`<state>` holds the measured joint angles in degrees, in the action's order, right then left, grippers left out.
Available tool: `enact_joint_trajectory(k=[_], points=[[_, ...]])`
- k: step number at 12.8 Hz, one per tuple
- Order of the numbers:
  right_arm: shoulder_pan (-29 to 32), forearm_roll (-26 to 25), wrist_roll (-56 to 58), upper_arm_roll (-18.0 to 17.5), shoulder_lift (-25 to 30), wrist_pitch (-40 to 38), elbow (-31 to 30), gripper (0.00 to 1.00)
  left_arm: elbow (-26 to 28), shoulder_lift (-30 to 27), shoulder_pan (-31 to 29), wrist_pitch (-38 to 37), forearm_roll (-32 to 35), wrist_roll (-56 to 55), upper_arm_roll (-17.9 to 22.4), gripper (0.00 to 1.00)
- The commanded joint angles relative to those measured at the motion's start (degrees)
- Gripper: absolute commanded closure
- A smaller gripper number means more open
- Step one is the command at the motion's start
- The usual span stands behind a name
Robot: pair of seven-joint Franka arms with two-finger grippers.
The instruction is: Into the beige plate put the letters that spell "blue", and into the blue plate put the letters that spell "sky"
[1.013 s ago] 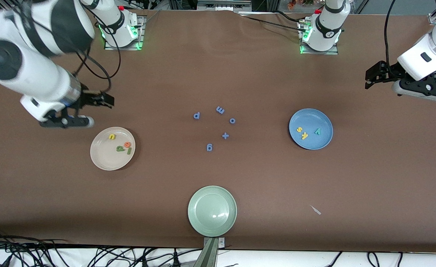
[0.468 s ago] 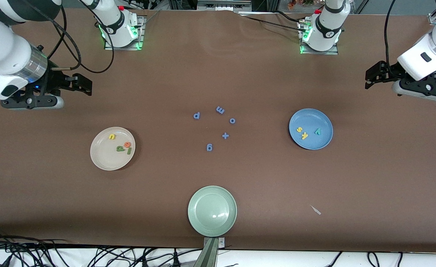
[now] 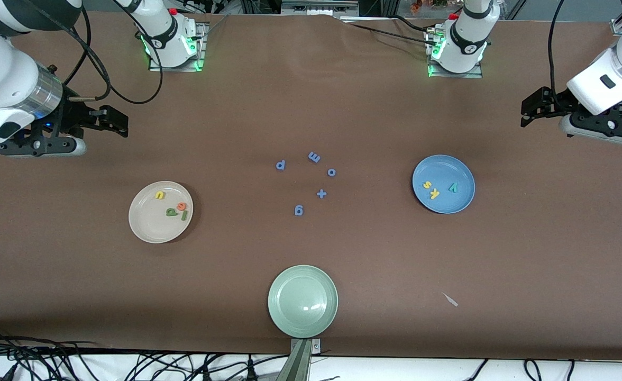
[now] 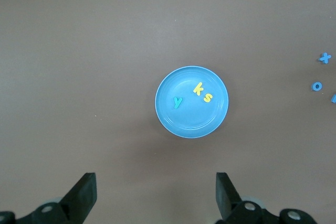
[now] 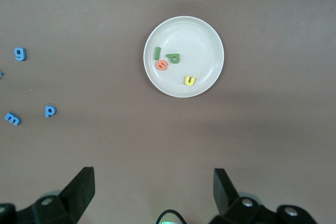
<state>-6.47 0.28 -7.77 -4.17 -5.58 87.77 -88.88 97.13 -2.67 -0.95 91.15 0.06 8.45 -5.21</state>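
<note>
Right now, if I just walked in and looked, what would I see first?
Probably the bright letters sitting in plates: green, yellow and orange ones in the beige plate toward the right arm's end, and yellow s, yellow k and teal y in the blue plate toward the left arm's end. Between them, small blue letters lie loose on the brown table.

Round beige plate (image 3: 144, 225) holds foam b, l, e, u; round blue plate (image 3: 462, 198) holds s, k, y; between them on the table lie blue foam p, m, o, g and a plus sign.

3 plates (image 3: 160, 233), 4 letters (image 3: 176, 210) in beige, 3 letters (image 3: 433, 189) in blue, 5 loose blue shapes (image 3: 299, 210), 2 claws (image 3: 111, 119)
</note>
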Motion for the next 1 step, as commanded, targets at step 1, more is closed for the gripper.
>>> enact_joint_trajectory(k=[1], points=[[1.0, 1.0, 0.2, -1.3, 0.0, -0.5, 0.5, 0.0, -1.3, 0.4, 0.2, -1.2, 1.7, -0.5, -0.2, 0.0]])
